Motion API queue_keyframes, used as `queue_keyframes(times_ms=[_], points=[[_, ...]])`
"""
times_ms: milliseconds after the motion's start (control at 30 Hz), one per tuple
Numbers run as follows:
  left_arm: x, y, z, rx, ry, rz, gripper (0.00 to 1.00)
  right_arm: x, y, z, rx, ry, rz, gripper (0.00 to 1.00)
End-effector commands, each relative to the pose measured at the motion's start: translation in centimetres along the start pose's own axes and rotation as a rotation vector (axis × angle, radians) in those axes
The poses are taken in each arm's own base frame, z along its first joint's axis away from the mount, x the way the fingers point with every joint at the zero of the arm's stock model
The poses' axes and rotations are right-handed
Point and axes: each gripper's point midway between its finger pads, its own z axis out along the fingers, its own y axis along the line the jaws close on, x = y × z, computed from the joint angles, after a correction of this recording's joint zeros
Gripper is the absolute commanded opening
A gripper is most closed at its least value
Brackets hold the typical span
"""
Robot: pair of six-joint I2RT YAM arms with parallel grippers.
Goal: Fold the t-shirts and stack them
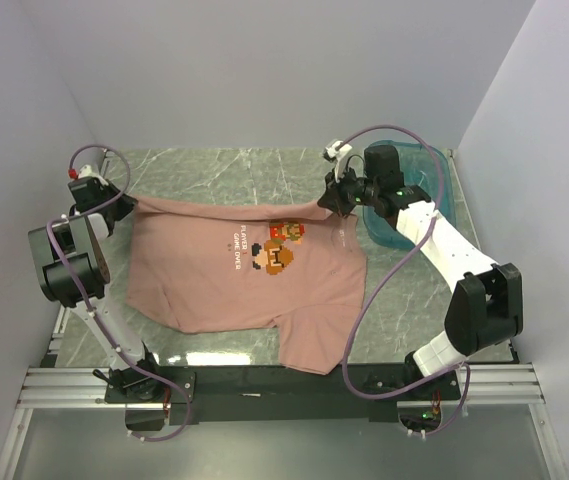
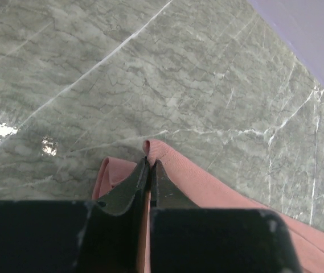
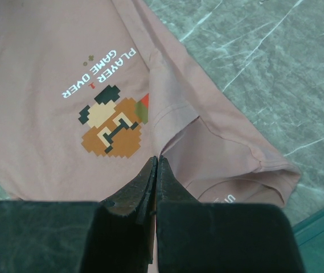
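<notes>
A salmon-pink t-shirt (image 1: 204, 280) lies spread, print side up, in the middle of the grey marbled surface (image 1: 224, 170). Its pixel-figure print (image 1: 279, 250) with white lettering sits toward 2 o'clock on the cloth, and one sleeve reaches out toward 5 o'clock near the front edge. The left gripper (image 1: 114, 207) is at the shirt's 10 o'clock corner; from the left wrist its fingers (image 2: 124, 193) are pressed almost together with a fold of the pink edge pinched between them, the cloth bunching up just past the tips. The right gripper (image 1: 338, 208) is at the shirt's 1 o'clock corner, close to the neck opening; from the right wrist its fingers (image 3: 133, 190) are closed tight on a raised ridge of fabric that runs up from just beside the print. A see-through teal tub (image 1: 424, 170) stands at 2 o'clock on the surface, just behind the right arm and apart from the shirt.
</notes>
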Motion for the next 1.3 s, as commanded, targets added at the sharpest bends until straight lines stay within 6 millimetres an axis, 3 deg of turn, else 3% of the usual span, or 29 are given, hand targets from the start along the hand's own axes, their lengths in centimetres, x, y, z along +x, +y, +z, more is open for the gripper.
queue_keyframes(times_ms=[0, 500, 633, 867, 1067, 1267], points=[[-3.0, -1.9, -1.5, 0.051, -0.086, 0.033, 0.07, -1.6, 0.1, -1.2, 0.004, -0.057, -0.039, 0.0], [-2.5, -2.0, -3.0, 0.04, -0.098, 0.04, 0.09, -0.6, -0.8, -1.2, 0.02, -0.039, -0.008, 0.0], [-1.9, -1.4, -3.3, 0.016, -0.089, 0.039, 0.14, -0.5, -1.3, -1.0, 0.034, -0.033, -0.001, 0.0], [-2.0, -1.2, -5.2, -0.027, -0.133, 0.034, 0.41, 0.3, -2.0, -0.1, 0.038, 0.001, 0.021, 0.0], [-5.2, -0.6, -9.9, -0.155, -0.313, 0.022, 0.66, 1.0, -2.4, 0.4, 0.04, 0.022, 0.025, 0.0], [-5.5, -0.7, -10.6, -0.166, -0.315, -0.001, 0.69, 1.4, -2.4, 0.5, 0.035, 0.034, 0.024, 0.0]])
